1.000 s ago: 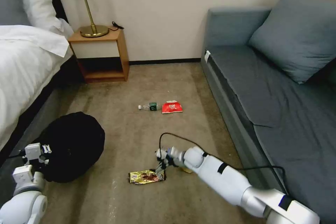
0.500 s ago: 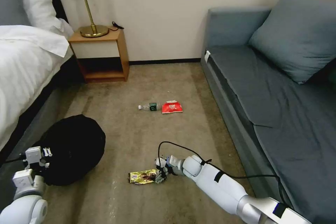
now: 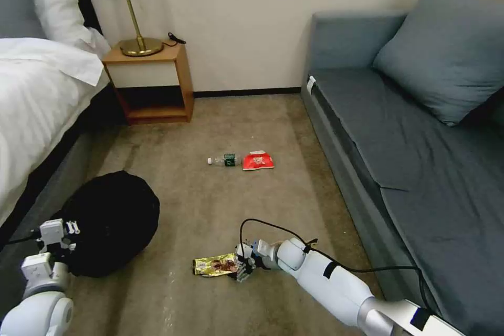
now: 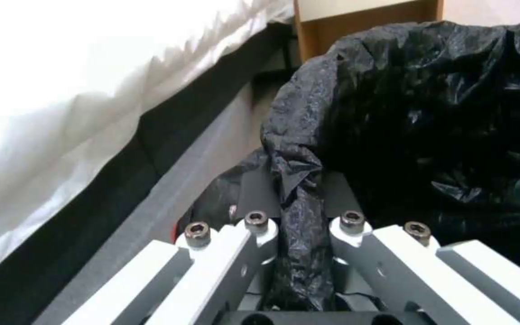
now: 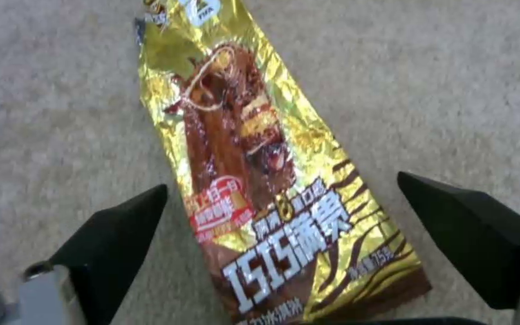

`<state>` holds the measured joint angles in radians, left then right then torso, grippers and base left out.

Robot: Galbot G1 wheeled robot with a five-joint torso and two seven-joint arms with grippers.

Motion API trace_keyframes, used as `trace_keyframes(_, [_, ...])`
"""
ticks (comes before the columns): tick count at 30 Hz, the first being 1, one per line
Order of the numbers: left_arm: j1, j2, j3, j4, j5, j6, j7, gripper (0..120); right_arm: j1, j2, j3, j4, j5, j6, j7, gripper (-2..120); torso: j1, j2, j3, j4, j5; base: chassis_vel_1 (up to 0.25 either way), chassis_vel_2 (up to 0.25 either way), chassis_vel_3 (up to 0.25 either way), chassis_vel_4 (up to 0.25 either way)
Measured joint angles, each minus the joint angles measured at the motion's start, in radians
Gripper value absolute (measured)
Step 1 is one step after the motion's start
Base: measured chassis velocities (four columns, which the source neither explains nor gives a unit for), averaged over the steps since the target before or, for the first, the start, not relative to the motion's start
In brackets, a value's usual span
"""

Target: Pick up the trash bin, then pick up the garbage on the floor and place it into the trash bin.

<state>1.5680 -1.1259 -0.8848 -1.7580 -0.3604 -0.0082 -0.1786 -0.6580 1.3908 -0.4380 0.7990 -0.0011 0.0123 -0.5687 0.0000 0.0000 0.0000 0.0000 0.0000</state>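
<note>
Right wrist view showed the gold wrapper [image 5: 260, 180] flat on the carpet [image 5: 452, 90] between the spread-wide fingers [image 5: 122, 225] of the right gripper [image 3: 242, 270]. The left gripper [image 4: 299, 234] pinched the black bag rim of the bin [image 3: 110, 220] beside the bed [image 3: 37, 105]. The bottle [image 3: 224, 159] touched the red packet [image 3: 258, 160] farther off.
</note>
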Motion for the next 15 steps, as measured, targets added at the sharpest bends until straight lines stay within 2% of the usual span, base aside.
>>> trace_keyframes(3, [-0.01, 0.003, 0.0, 0.005, -0.001, 0.002, -0.002, 6, 0.003, 0.0, 0.002, -0.013, 0.0, 0.012, -0.016, 81, 0.0, 0.0, 0.0, 0.0, 0.0, 0.0, 0.0, 0.0, 0.0])
trace_keyframes(4, [-0.01, 0.003, 0.0, 0.005, -0.001, 0.002, -0.002, 6, 0.003, 0.0, 0.002, -0.013, 0.0, 0.012, -0.016, 81, 0.0, 0.0, 0.0, 0.0, 0.0, 0.0, 0.0, 0.0, 0.0])
trace_keyframes(7, [-0.015, 0.004, 0.001, 0.009, -0.002, 0.003, -0.003, 6, 0.005, 0.001, 0.005, -0.021, 0.0, 0.02, -0.026, 67, 0.0, 0.0, 0.0, -0.0001, 0.0, 0.0, 0.0, 0.0, 0.0])
trace_keyframes(8, [-0.015, 0.004, 0.001, 0.009, -0.002, 0.003, -0.003, 6, 0.005, 0.001, 0.005, -0.021, 0.0, 0.02, -0.026, 67, 0.0, 0.0, 0.0, -0.0001, 0.0, 0.0, 0.0, 0.0, 0.0])
trace_keyframes(12, [-0.018, 0.001, 0.002, 0.012, -0.002, 0.003, -0.004, 6, 0.006, -0.001, 0.007, -0.021, 0.003, 0.024, -0.032, 48, 0.0, 0.0, 0.0, 0.0, 0.0001, 0.0, 0.0, 0.0, 0.0])
trace_keyframes(13, [-0.018, 0.001, 0.002, 0.012, -0.002, 0.003, -0.004, 6, 0.006, -0.001, 0.007, -0.021, 0.003, 0.024, -0.032, 48, 0.0, 0.0, 0.0, 0.0, 0.0001, 0.0, 0.0, 0.0, 0.0])
trace_keyframes(15, [-0.018, -0.002, 0.002, 0.012, -0.002, 0.003, -0.004, 6, 0.005, -0.005, 0.009, -0.017, 0.005, 0.025, -0.035, 39, 0.0, 0.0, 0.0, 0.0, 0.0, 0.0, 0.0, 0.0, 0.0])
